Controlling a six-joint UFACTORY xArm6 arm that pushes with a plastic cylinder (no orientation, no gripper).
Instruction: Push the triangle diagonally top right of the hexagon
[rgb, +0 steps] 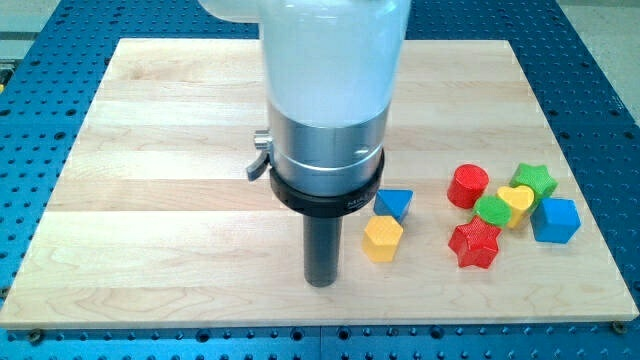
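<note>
A yellow hexagon (382, 238) lies on the wooden board (150, 200) right of centre, near the view's bottom. A blue triangle (395, 203) sits just above and slightly right of it, touching or nearly touching, partly hidden behind the arm's silver and black collar. My tip (321, 281) rests on the board to the left of the hexagon and slightly lower, a short gap away.
A cluster sits at the view's right: a red cylinder (468, 186), a green star (535, 180), a yellow heart (516, 202), a green block (492, 210), a red star (474, 244) and a blue cube (555, 220). The arm's wide body (330, 100) hides the board's middle.
</note>
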